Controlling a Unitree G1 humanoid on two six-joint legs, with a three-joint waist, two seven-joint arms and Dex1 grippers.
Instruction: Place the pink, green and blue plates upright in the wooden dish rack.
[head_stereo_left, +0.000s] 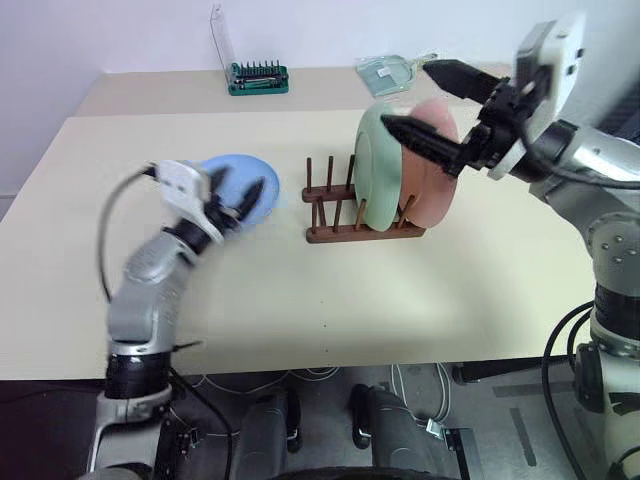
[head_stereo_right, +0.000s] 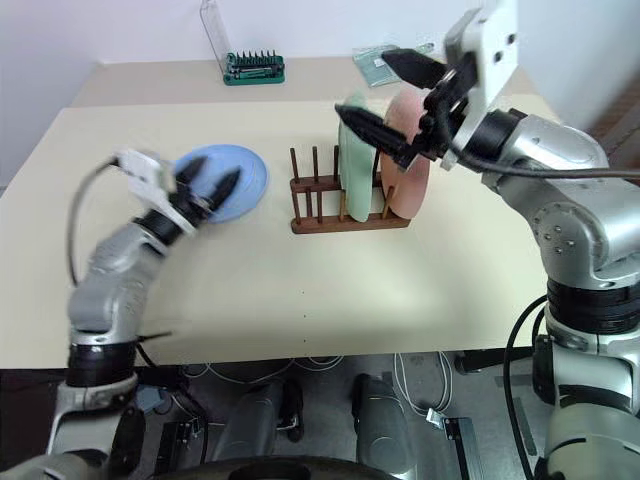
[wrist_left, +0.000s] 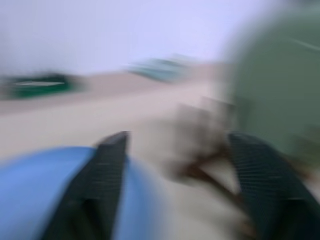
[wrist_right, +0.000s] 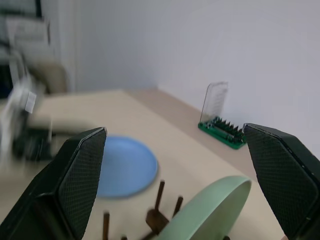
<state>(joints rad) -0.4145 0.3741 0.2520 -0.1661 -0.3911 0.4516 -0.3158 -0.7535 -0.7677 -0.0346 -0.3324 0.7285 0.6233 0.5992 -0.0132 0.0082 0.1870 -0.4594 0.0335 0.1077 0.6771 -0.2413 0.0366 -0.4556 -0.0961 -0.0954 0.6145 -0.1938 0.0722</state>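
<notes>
The blue plate (head_stereo_left: 232, 178) lies flat on the table's left half. My left gripper (head_stereo_left: 243, 203) hovers open at its near right edge, and one black finger (wrist_left: 102, 185) overlaps the plate in the left wrist view. To the right stands the dark wooden dish rack (head_stereo_left: 340, 235). The green plate (head_stereo_left: 376, 185) and, behind it, the pink plate (head_stereo_left: 438, 192) stand upright in the rack's right end. My right gripper (head_stereo_left: 430, 105) is open above these two plates, holding nothing; the green rim (wrist_right: 210, 210) shows below its fingers.
A green tray of screwdriver bits (head_stereo_left: 258, 78) with a raised clear lid stands at the table's back. A clear packet (head_stereo_left: 388, 72) lies at the back right. The rack's left pegs (head_stereo_left: 310, 190) are bare. Beige table (head_stereo_left: 300, 320) stretches toward the front edge.
</notes>
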